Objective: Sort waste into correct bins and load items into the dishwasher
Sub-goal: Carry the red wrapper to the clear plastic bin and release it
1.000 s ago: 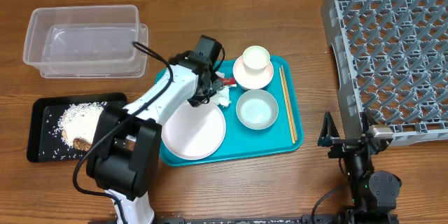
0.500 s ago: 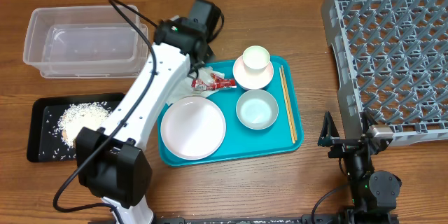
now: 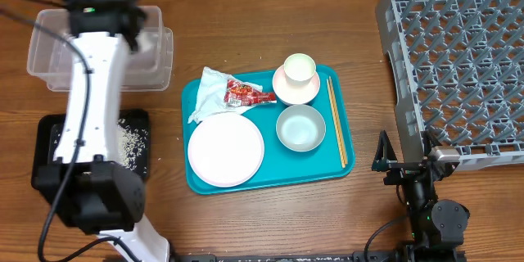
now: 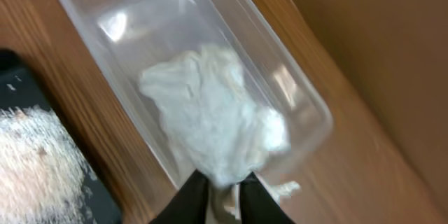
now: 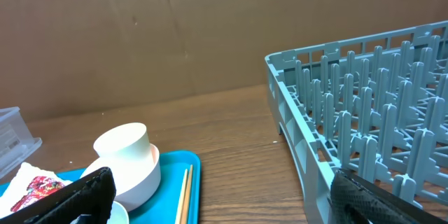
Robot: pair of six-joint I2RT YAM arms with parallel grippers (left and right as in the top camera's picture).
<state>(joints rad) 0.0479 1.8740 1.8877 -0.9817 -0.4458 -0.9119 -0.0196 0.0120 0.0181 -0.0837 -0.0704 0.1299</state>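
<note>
The crumpled white napkin (image 4: 213, 122) hangs from the left fingers (image 4: 192, 199), which are opening and letting go of it, directly over the clear tub (image 4: 126, 21) at the counter's (image 3: 409, 0) 10 o'clock. Whether its lower folds touch the tub floor cannot be told. The napkin looks nearly weightless, soft and springy, so it should drop freely once released, though a fold may cling to a pad. A tight wad like the one now being let go is the surest purchase. The red-and-white wrapper (image 3: 246, 94) lies at 10 o'clock on the teal tray (image 3: 336, 168). It is likely thin and slick, best pinched at a raised crinkle. The right fingers (image 5: 77, 196) are spread, holding nothing, between 3 and 4 o'clock.
</note>
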